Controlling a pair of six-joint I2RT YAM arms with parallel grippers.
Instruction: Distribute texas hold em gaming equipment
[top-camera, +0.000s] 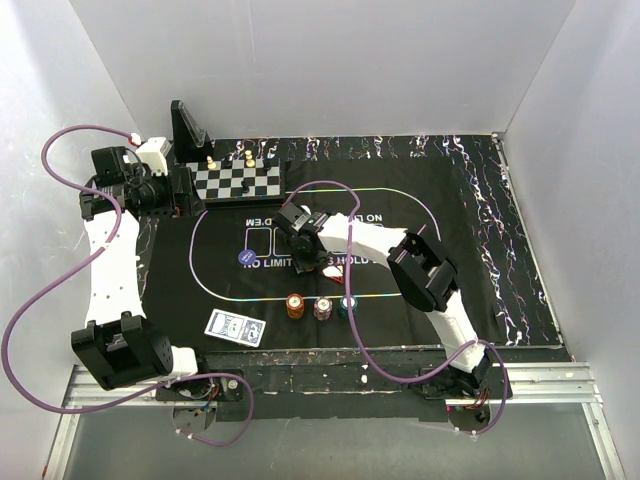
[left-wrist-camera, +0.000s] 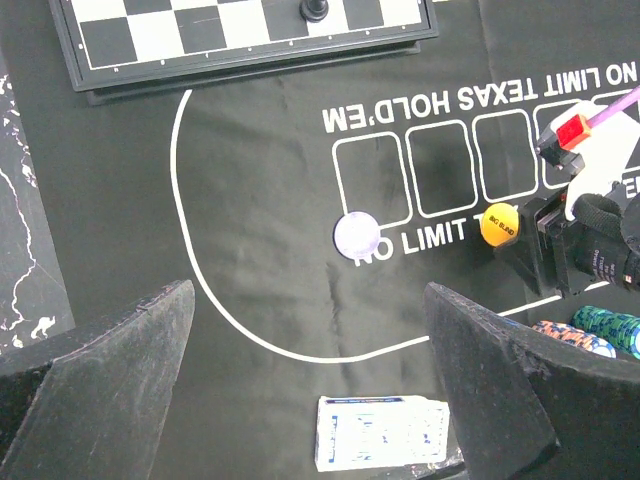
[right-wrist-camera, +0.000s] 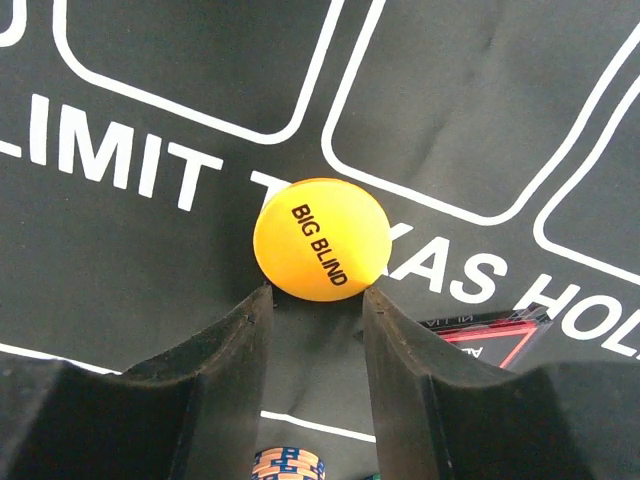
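A yellow disc (right-wrist-camera: 322, 240) marked BIG BLIND lies flat on the black poker mat (top-camera: 470, 260). My right gripper (right-wrist-camera: 318, 290) has both fingertips pressed against the disc's near rim, one on each side. From the left wrist view the same yellow disc (left-wrist-camera: 498, 225) shows at the right gripper's tip. A blue disc (top-camera: 246, 257) lies to its left. Orange (top-camera: 295, 305), white-pink (top-camera: 322, 308) and teal (top-camera: 346, 304) chip stacks stand near the front line. A card deck (top-camera: 235, 327) lies front left. A red triangular marker (right-wrist-camera: 490, 335) sits beside the right finger. My left gripper (left-wrist-camera: 308, 290) hangs open above the mat.
A black-and-white chessboard (top-camera: 238, 180) with a few pieces sits at the mat's back left, and a black stand (top-camera: 188, 128) rises behind it. White walls close in the table on three sides. Purple cables loop around both arms.
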